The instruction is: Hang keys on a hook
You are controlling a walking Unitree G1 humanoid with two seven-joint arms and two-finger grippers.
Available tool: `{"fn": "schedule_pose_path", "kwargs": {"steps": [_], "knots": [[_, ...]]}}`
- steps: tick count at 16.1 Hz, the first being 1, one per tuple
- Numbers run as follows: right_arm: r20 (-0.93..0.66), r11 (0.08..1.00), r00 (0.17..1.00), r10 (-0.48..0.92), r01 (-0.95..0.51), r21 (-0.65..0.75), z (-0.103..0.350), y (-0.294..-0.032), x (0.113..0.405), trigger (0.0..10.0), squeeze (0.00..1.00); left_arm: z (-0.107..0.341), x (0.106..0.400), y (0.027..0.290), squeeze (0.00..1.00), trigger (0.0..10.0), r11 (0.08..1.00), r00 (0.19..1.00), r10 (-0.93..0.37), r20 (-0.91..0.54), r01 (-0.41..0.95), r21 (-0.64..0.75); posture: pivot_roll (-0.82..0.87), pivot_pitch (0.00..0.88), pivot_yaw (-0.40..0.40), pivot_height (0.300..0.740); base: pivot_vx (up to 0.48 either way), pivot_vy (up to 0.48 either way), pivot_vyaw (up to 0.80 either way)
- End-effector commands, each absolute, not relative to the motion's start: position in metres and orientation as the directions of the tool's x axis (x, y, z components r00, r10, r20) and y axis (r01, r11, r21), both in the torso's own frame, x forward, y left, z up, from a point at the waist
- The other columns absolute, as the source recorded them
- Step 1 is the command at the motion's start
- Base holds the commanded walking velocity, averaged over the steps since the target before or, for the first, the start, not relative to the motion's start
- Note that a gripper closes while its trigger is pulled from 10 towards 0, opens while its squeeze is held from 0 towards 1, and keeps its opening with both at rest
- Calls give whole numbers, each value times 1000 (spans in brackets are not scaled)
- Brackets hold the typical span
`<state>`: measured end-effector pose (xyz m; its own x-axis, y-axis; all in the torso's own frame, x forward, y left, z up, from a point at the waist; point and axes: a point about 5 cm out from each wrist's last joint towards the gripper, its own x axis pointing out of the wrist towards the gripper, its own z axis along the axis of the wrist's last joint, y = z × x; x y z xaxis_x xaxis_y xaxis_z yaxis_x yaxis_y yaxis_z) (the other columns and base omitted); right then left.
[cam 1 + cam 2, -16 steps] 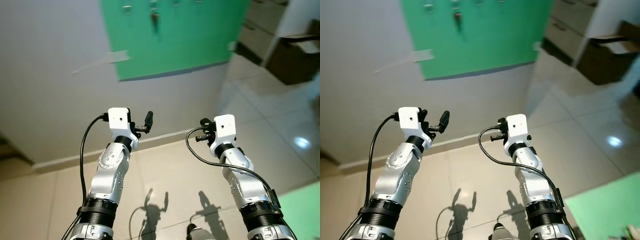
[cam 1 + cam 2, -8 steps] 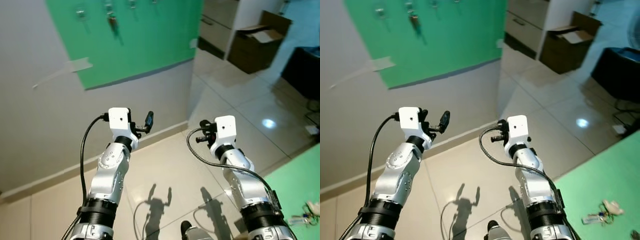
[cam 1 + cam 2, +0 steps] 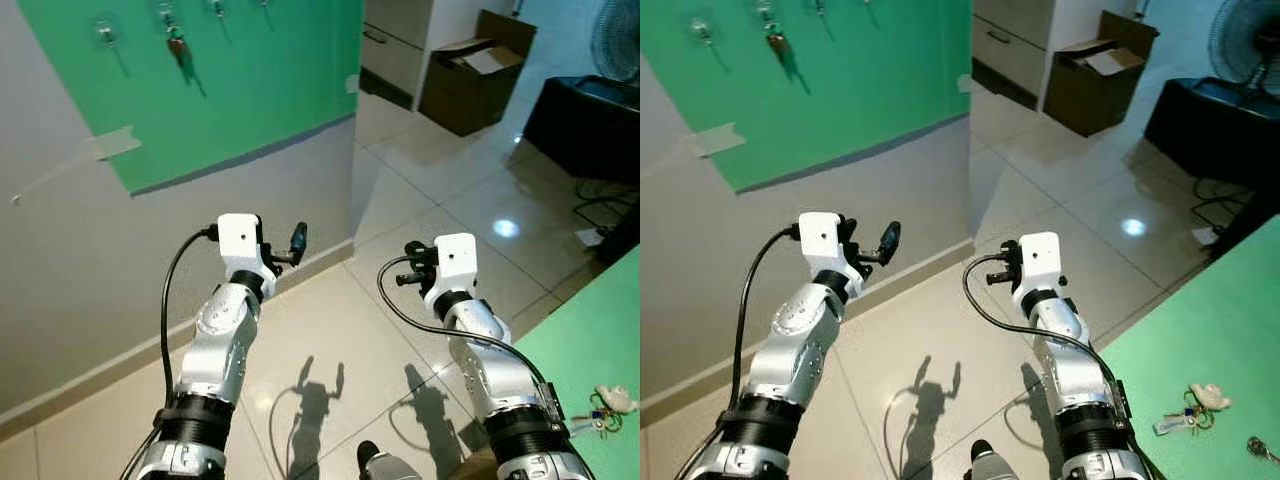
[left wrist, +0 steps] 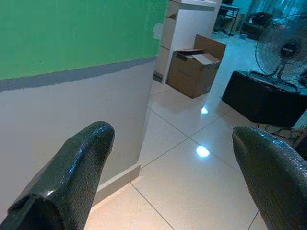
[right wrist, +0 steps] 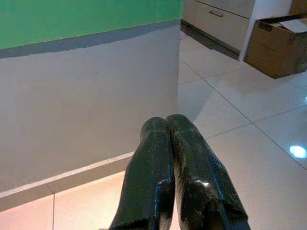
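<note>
1. Keys (image 3: 1188,415) lie in a small bunch with a pale fob on the green table (image 3: 1200,330) at about four o'clock in the right eye view, near the right arm's elbow and not in either gripper.
2. Hooks (image 3: 105,32) sit in a row on the green wall panel (image 3: 240,80) at eleven o'clock; one already carries a red-topped key (image 3: 177,47).
3. Left gripper (image 4: 172,177) is held up over the tiled floor (image 3: 420,200) with its jaws wide apart and nothing between them.
4. Right gripper (image 5: 175,167) is raised likewise, its jaws pressed together on nothing.
5. Risk: the keys and hooks are well apart on opposite sides, so I judge a turn and a low reach come first; the closed right jaws would have to part, or they could shove the bunch along the table or off its edge.
6. The hooks are small and soft, so which ones are free is hard to tell; the table is cut off by the frame edge.
</note>
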<state>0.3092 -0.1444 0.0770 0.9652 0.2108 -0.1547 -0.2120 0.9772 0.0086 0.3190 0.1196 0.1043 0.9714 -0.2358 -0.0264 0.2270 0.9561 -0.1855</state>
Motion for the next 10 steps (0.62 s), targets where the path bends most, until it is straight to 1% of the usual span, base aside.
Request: {"fn": "schedule_pose_path", "kwargs": {"steps": [1,8,10], "knots": [[-146,976,965,218,-220,7,79,-141,312,10000,0,104,320,122,0,10000,958,973,-228,-27,220,-183,-121,0,87,740,0,0,-788],[-147,977,967,210,-210,14,78,-141,314,10000,0,109,327,113,0,10000,951,960,-279,-9,276,-142,-140,0,105,740,0,0,-782],[-147,978,967,209,-209,13,78,-142,315,10000,0,109,328,114,0,10000,951,961,-277,-9,273,-143,-137,0,103,740,0,0,-781]]}}
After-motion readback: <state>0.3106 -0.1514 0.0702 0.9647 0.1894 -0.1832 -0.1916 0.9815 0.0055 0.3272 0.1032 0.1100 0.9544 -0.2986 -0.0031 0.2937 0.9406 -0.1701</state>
